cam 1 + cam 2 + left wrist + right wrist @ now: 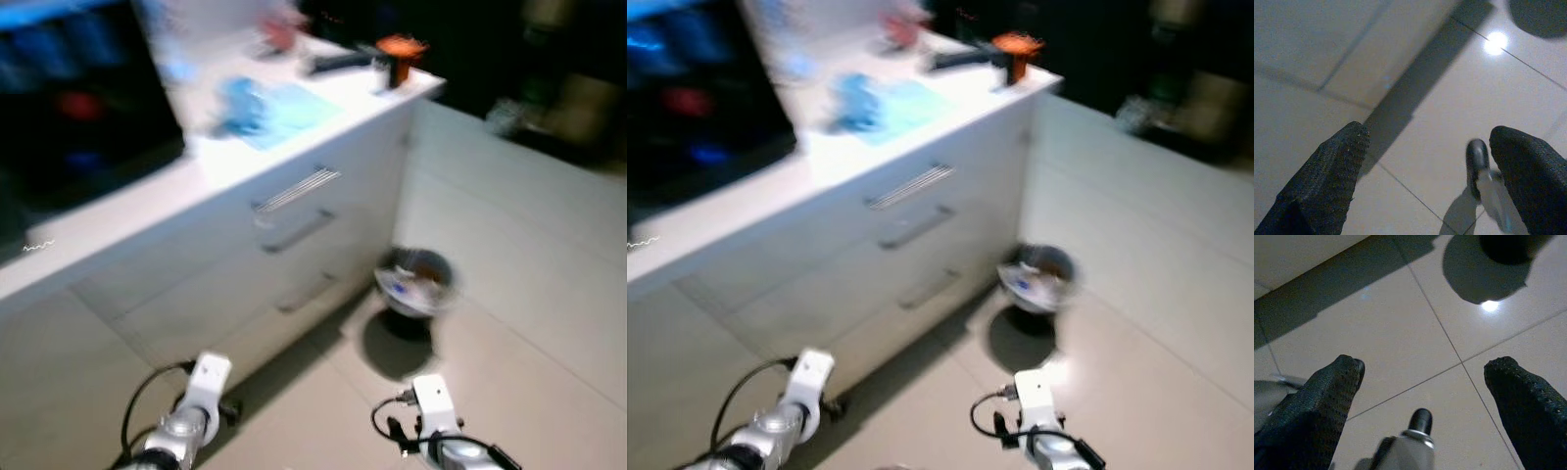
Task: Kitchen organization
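Walking blurred toward the white surface (147,201) with both claws, left claw (1425,161) and right claw (1422,382), hanging spread and empty over the floor (1400,333), risked kicking the full bin (414,284) beside the surface's drawers (294,230), far below the blue cloth (260,108).

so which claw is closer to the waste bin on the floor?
Right. The right claw hangs just short of the waste bin; the left claw hangs further off, by the drawers.

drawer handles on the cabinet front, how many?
3 handles, stacked on the cabinet front: top, middle, bottom. Blurred frame; more may be hidden.
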`<state>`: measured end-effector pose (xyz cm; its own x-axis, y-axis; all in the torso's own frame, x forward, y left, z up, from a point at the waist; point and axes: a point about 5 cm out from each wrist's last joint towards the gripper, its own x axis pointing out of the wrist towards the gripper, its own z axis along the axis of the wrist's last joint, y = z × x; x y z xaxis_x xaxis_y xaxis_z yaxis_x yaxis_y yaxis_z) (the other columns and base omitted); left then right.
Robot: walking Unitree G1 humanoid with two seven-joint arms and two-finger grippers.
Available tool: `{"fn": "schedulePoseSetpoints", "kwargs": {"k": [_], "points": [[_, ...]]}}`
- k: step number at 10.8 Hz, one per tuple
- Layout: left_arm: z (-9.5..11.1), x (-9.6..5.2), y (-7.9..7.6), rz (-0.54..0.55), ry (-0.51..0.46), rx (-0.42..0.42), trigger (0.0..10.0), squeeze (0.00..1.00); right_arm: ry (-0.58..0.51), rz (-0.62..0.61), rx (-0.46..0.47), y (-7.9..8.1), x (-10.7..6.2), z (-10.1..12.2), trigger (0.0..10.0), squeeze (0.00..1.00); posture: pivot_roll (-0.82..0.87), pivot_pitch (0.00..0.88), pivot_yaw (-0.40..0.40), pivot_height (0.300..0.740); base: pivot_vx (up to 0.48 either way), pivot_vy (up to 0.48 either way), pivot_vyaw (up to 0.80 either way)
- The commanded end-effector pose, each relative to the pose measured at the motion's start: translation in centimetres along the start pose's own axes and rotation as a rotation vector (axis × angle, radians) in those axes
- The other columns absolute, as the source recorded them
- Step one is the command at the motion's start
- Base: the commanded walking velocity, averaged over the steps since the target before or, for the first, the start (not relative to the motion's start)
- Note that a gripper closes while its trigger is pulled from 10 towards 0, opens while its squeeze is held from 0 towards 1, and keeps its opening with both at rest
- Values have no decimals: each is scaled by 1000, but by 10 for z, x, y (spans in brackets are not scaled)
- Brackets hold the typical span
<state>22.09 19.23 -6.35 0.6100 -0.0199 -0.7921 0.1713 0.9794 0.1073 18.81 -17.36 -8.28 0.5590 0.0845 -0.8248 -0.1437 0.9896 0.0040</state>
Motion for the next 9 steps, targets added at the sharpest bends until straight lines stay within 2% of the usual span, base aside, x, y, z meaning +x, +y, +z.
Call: {"fn": "schedulePoseSetpoints", "kwargs": {"k": [1, 2, 3, 4, 7, 8, 9], "points": [[-6, -1, 6, 32, 22, -65, 10000, 0, 3, 0, -5, 0, 0, -1, 10000, 0, 71, 0, 125, 740, 0, 0, 800], [-7, -1, 6, 34, 19, -132, 10000, 0, 3, 0, -5, -1, 0, -1, 10000, 0, 69, 0, 121, 740, 0, 0, 800], [-7, -2, 7, 34, 14, -232, 10000, 0, 0, 2, -4, 0, 0, 0, 10000, 0, 69, 0, 119, 740, 0, 0, 800], [-8, -2, 6, 25, 14, -275, 10000, 0, -3, 5, -7, 0, 0, 1, 10000, 0, 69, 0, 111, 740, 0, 0, 800], [-6, -1, 2, -32, -14, -300, 10000, 0, -1, 8, -7, -1, 0, 1, 10000, 0, 70, 0, 106, 740, 0, 0, 800], [-6, -1, 4, 4, -6, -226, 10000, 0, 0, 1, 11, -2, -1, -1, 10000, 0, 69, 0, 107, 740, 0, 0, 800], [-3, -1, 6, 16, -20, -212, 10000, 0, 7, -17, 67, -4, -1, -3, 10000, 0, 66, 0, 108, 740, 0, 0, 0]]}}
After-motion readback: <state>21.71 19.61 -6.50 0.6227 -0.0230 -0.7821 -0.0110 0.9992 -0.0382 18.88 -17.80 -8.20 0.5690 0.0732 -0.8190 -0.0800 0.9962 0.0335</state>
